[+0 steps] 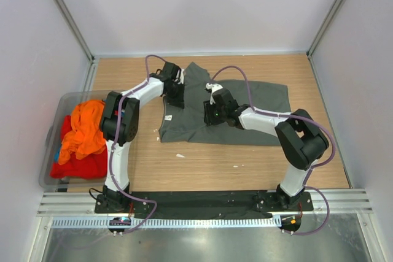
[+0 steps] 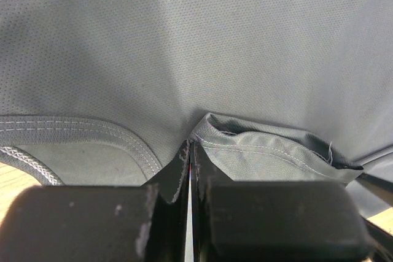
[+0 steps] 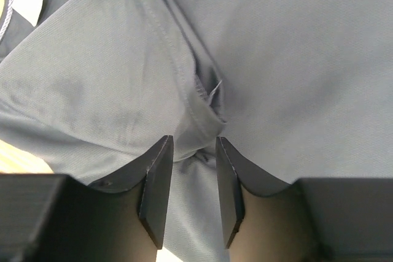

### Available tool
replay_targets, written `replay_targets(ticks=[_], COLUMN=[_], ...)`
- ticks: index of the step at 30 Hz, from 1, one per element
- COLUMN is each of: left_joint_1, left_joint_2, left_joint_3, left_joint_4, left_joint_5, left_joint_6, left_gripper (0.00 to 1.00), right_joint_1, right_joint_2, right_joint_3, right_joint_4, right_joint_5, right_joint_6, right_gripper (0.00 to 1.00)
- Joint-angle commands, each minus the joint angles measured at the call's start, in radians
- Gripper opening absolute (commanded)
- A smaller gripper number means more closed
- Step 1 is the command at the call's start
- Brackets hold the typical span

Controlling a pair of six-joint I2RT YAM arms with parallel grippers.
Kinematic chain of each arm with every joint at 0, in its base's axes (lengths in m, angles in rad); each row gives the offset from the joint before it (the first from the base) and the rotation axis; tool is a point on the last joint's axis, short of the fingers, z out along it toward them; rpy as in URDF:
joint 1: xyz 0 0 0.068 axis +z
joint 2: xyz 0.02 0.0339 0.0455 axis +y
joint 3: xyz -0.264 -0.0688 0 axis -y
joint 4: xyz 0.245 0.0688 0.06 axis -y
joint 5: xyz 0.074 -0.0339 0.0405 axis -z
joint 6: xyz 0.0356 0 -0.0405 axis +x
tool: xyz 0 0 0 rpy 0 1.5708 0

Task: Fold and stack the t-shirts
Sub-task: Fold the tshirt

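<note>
The dark grey-green t-shirt [image 1: 245,115] lies spread on the wooden table [image 1: 202,167], near the middle, its body running out toward 3 o'clock and a sleeve pointing up toward 12 o'clock. It is rumpled along the side at 9 o'clock, where my left gripper is.

My left gripper [image 2: 189,153] is down on the shirt's 9 o'clock edge. Its fingers are pressed tight together, with their tips at the foot of a small folded hem. I cannot tell whether any cloth is caught between them. The stitched collar [image 2: 80,132] curves away toward 9 o'clock of the tips in my left wrist view.

My right gripper [image 3: 193,151] sits on the shirt near its middle. Its fingers stand apart, one on each side of a bunched seam ridge [image 3: 206,118] that runs up toward 12 o'clock. A white label [image 3: 27,1] shows at about 10 o'clock in that view.

Well off at 9 o'clock of the shirt, a translucent grey bin [image 1: 52,121] holds the other shirts in a heap: an orange t-shirt [image 1: 86,128] on top, a red t-shirt [image 1: 80,165] under it, and a bit of blue t-shirt [image 1: 57,153] at the bin's left wall
</note>
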Motion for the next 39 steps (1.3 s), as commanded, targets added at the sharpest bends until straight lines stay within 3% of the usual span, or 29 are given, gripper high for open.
replay_targets(ticks=[1, 9, 11, 14, 17, 39], left_joint_1=[-0.005, -0.006, -0.005, -0.005, -0.006, -0.039], left_joint_2=[-0.043, -0.054, -0.054, -0.058, -0.060, 0.032], left_joint_3=[-0.006, 0.012, 0.011, 0.012, 0.030, 0.187], left_joint_4=[0.060, 0.066, 0.066, 0.069, 0.068, -0.027], left_joint_5=[-0.008, -0.019, -0.016, -0.011, -0.008, 0.068], left_joint_6=[0.010, 0.013, 0.017, 0.036, 0.059, 0.186], left_gripper=[0.00, 0.00, 0.00, 0.00, 0.00, 0.00], right_joint_1=[-0.022, -0.034, -0.037, -0.036, -0.036, -0.036], right_joint_2=[-0.040, 0.012, 0.029, 0.029, 0.000, -0.074], right_joint_3=[-0.001, 0.029, 0.035, 0.028, -0.004, -0.129], right_joint_4=[0.048, 0.059, 0.070, 0.091, 0.130, 0.216], right_joint_5=[0.017, -0.014, -0.024, -0.026, -0.021, 0.084], right_joint_6=[0.002, -0.006, 0.000, 0.012, 0.029, 0.109], right_gripper=[0.41, 0.43, 0.35, 0.10, 0.01, 0.01])
